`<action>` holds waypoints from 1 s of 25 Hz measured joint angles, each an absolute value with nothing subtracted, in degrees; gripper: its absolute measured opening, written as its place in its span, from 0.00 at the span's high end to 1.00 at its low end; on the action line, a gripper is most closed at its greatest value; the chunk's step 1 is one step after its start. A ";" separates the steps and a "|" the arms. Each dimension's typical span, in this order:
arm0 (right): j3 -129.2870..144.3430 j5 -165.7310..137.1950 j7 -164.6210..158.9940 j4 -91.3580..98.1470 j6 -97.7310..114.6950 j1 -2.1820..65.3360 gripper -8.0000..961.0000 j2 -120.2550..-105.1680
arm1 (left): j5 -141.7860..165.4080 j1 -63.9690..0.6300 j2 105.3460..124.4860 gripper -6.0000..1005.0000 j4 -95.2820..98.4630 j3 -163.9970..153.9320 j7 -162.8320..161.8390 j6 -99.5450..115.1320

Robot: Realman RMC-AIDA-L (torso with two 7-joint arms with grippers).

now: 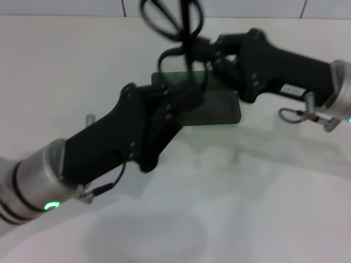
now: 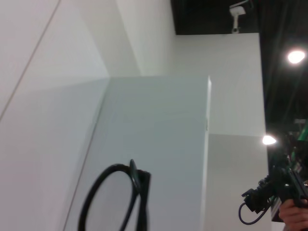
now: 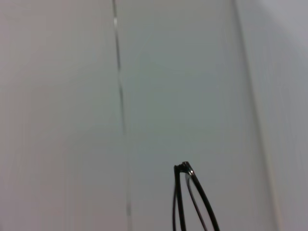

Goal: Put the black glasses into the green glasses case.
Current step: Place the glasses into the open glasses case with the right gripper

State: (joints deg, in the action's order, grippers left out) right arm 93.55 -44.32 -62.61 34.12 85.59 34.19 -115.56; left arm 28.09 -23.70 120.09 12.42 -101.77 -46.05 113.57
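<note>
The black glasses are held up in the air above the table, thin frame and temple standing upright near the top of the head view. Both arm ends meet beneath them: my left gripper comes from the lower left, my right gripper from the right. Both grip the glasses. The green glasses case lies open on the table right behind and under both grippers, partly covered by them. One lens ring and hinge show in the left wrist view, and a hinge with temple in the right wrist view.
The white table stretches bare in front of and around the arms. White wall panels fill both wrist views. In the left wrist view a person's hand with a camera rig shows far off.
</note>
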 joint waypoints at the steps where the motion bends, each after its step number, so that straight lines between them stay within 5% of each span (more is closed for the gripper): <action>1: 92.36 -44.61 -62.18 34.14 85.51 33.84 0.96 -115.46 | 28.10 -23.11 120.01 0.94 12.42 -101.79 -46.01 113.69; 9: 85.82 -62.71 -62.57 43.71 79.62 32.12 0.96 -115.22 | 27.51 -18.06 117.98 0.94 12.23 -100.63 -45.54 113.98; 18: 91.60 -101.71 -86.76 80.84 62.72 24.84 0.96 -115.93 | 28.05 -15.73 113.22 0.94 11.56 -98.36 -45.08 115.72; 25: 98.39 -116.70 -94.94 84.84 55.07 25.27 0.96 -116.02 | 37.42 -16.74 110.33 0.94 12.17 -98.39 -44.18 116.36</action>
State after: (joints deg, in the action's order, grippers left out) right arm 98.39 -116.70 -94.94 84.84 55.07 25.27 -116.02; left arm 37.42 -16.74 110.33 12.17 -98.39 -44.18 116.36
